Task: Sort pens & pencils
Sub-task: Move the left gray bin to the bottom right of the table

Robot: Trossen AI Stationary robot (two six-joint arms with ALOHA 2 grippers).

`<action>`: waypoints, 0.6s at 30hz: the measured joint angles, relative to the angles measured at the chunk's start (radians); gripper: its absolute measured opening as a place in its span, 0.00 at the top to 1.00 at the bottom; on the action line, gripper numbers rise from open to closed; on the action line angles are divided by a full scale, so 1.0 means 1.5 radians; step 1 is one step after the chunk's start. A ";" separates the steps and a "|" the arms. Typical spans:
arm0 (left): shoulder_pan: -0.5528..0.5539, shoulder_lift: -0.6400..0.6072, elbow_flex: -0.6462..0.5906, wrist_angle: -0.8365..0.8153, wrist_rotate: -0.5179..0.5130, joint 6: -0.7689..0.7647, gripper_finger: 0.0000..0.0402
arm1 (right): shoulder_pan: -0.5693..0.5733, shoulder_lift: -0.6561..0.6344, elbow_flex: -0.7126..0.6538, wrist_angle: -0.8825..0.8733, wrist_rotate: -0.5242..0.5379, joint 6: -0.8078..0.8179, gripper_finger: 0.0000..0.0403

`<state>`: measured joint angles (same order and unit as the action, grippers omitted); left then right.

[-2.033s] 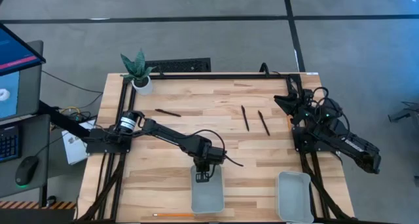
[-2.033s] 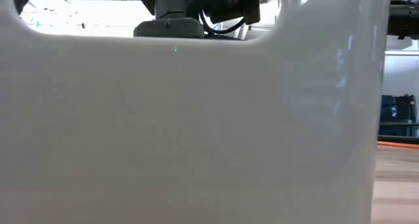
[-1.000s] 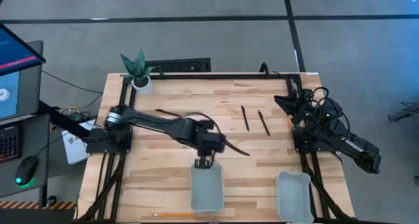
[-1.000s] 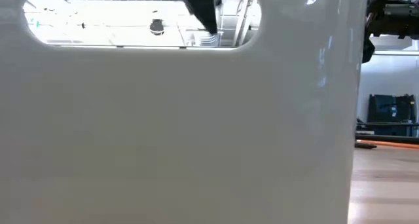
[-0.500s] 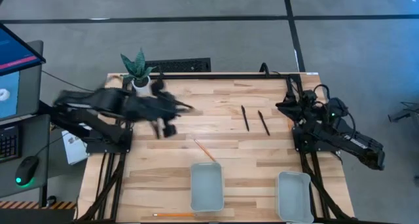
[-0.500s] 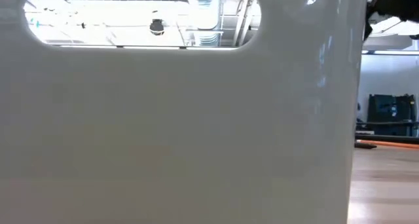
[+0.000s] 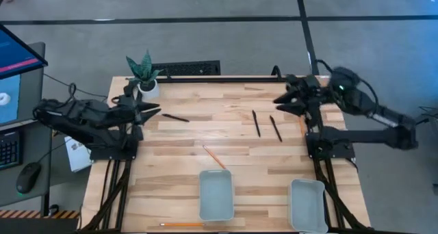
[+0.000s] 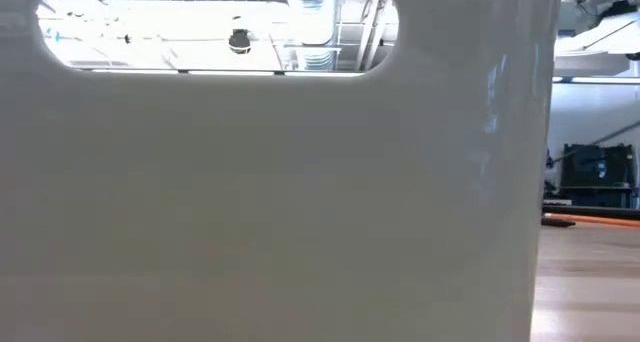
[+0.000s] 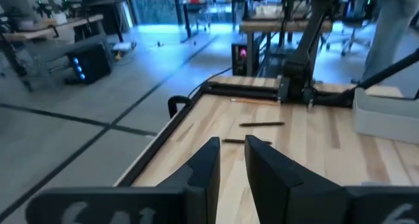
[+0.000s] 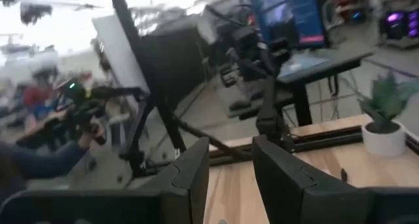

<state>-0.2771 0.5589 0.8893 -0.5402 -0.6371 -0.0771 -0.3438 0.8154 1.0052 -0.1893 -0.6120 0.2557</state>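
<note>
Three black pens (image 7: pixel 256 123) lie on the table (image 7: pixel 239 159): two stand nearly straight up-and-down near the right side, one lies slanted at the left. One orange pencil (image 7: pixel 214 157) lies slanted in the middle, just above the left tray (image 7: pixel 216 196); another orange pencil lies along the front edge. The left gripper (image 7: pixel 152 111) and the right gripper (image 7: pixel 279 102) hover at the table's sides, each with a small gap, holding nothing.

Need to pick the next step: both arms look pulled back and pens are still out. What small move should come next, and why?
Probably swing the right gripper inward over the two black pens near it and lower onto one. Both trays look empty, an orange pencil lies loose above the left one, and the left gripper sits back by the third pen, holding nothing.
</note>
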 joint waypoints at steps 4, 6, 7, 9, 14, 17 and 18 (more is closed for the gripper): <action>0.000 -0.095 -0.102 0.057 0.003 -0.009 0.84 | 0.038 0.135 0.154 -0.066 -0.006 -0.077 0.66; 0.000 -0.134 -0.138 0.064 0.002 -0.025 0.84 | 0.060 0.196 0.239 -0.122 -0.024 -0.137 0.66; 0.000 -0.150 -0.154 0.063 0.003 -0.034 0.84 | 0.070 0.223 0.277 -0.165 -0.026 -0.169 0.66; 0.000 -0.177 -0.181 0.063 0.003 -0.049 0.84 | 0.088 0.283 0.355 -0.254 -0.018 -0.224 0.66; 0.000 -0.216 -0.223 0.062 0.003 -0.075 0.84 | 0.124 0.416 0.505 -0.395 0.026 -0.265 0.66; 0.000 -0.221 -0.238 0.060 0.003 -0.077 0.84 | 0.138 0.484 0.567 -0.453 0.025 -0.268 0.66; 0.000 -0.221 -0.239 0.059 0.003 -0.077 0.84 | 0.143 0.505 0.584 -0.473 0.025 -0.277 0.66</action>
<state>-0.2771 0.2278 0.5304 -0.4517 -0.6331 -0.1925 -0.1292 1.5727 1.8819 -0.8988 -0.5743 -0.1596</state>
